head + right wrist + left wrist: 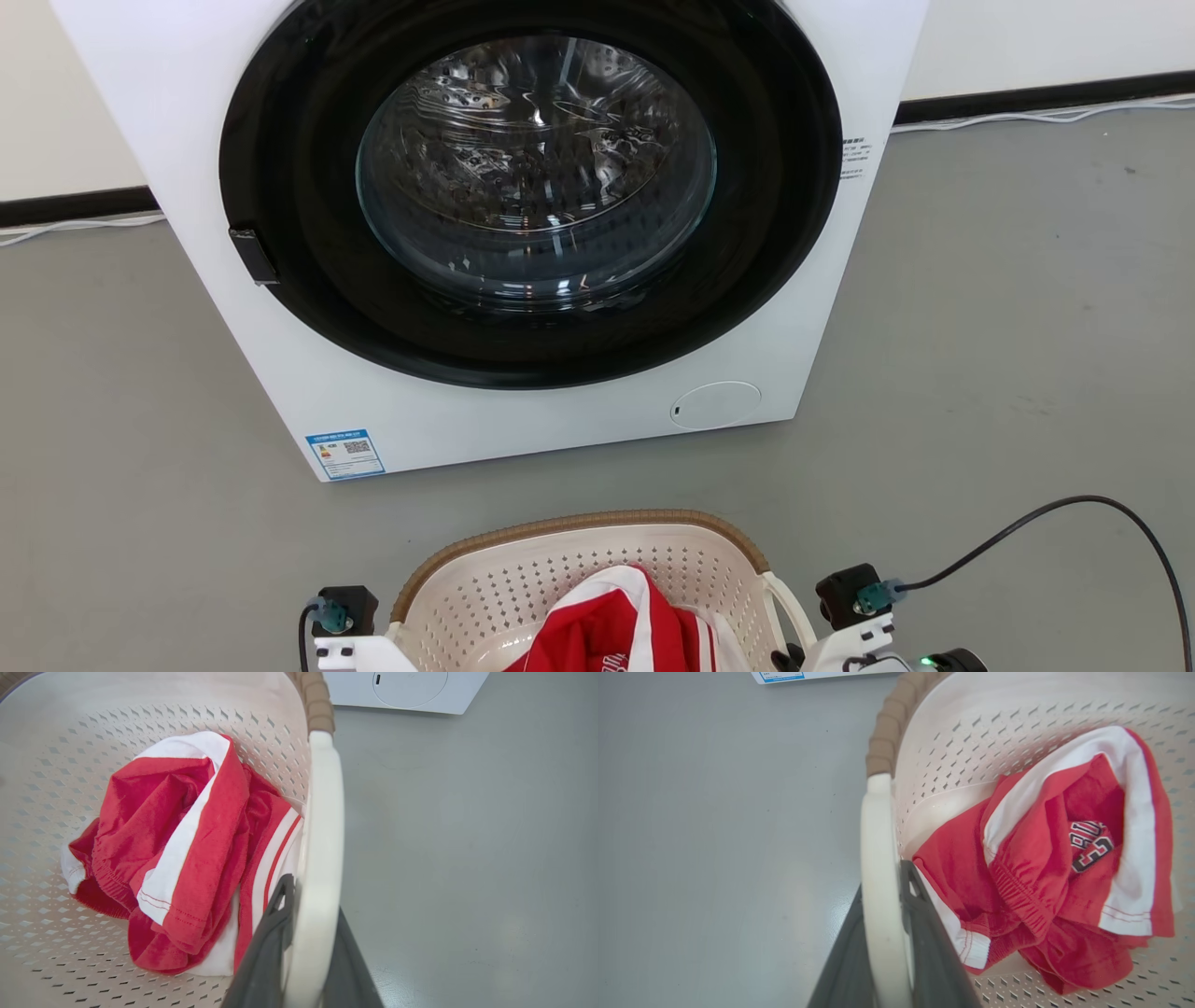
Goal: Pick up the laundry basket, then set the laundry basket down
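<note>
The laundry basket, cream with perforated walls and a brown woven-look rim, stands at the bottom centre of the head view, in front of the washer. Red and white clothing lies crumpled inside it. In the left wrist view my left gripper is shut on one white loop handle, a dark finger on each side. In the right wrist view my right gripper is shut on the other white handle. The basket's wall and the clothing show beside the fingers. Whether the basket touches the floor I cannot tell.
A white front-loading washer with a round glass door, shut, stands just beyond the basket. Grey floor lies open to both sides. A black cable loops from my right wrist. White cords run along the dark baseboard.
</note>
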